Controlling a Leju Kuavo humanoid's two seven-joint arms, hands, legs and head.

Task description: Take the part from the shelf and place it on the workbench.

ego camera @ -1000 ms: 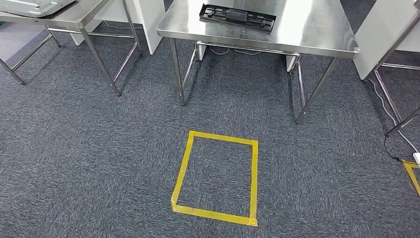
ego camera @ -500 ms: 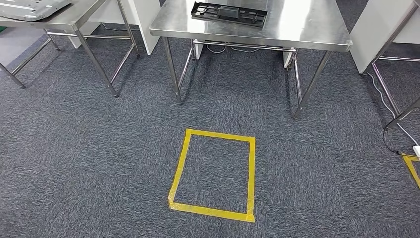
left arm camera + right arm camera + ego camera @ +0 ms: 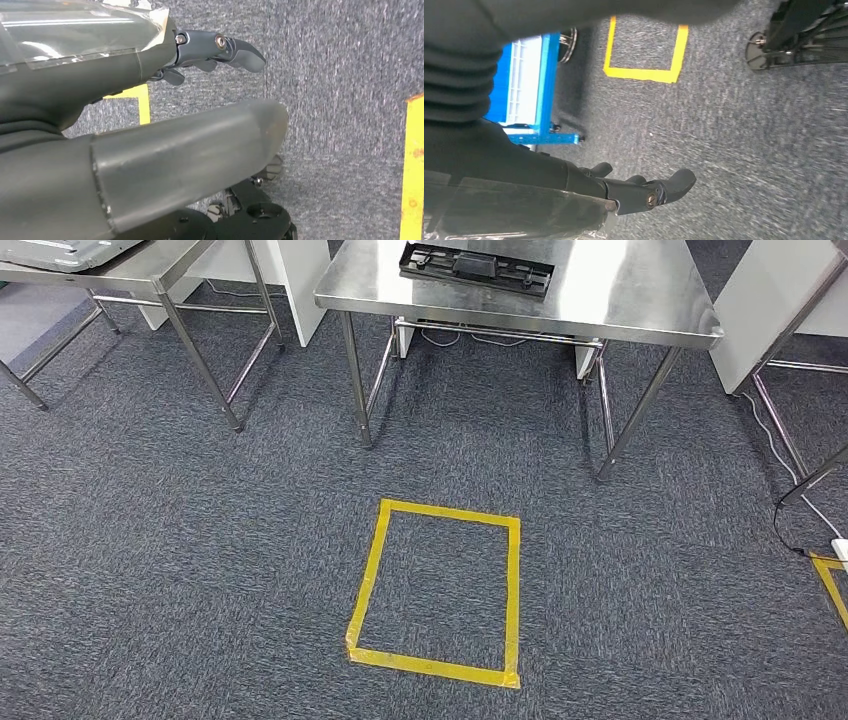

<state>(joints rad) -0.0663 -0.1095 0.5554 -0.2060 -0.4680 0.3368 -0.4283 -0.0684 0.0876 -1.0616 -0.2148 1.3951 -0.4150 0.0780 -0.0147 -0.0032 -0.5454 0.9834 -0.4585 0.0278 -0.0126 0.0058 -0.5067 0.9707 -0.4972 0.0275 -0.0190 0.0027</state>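
A flat black plastic part lies on the steel workbench at the far side of the head view. Both arms hang down over the carpet. In the left wrist view my left hand holds nothing, and its dark fingers are stretched out, apart from the thick grey thumb. In the right wrist view my right hand is empty too, with its dark fingers extended above the grey carpet.
A yellow tape square marks the carpet in front of the workbench. A second steel table stands at the far left with a grey metal piece on it. A cable runs along the right. A blue wheeled crate stands behind.
The whole picture sways slightly left and then back, so the camera has moved. The black part stays where it was on the workbench.
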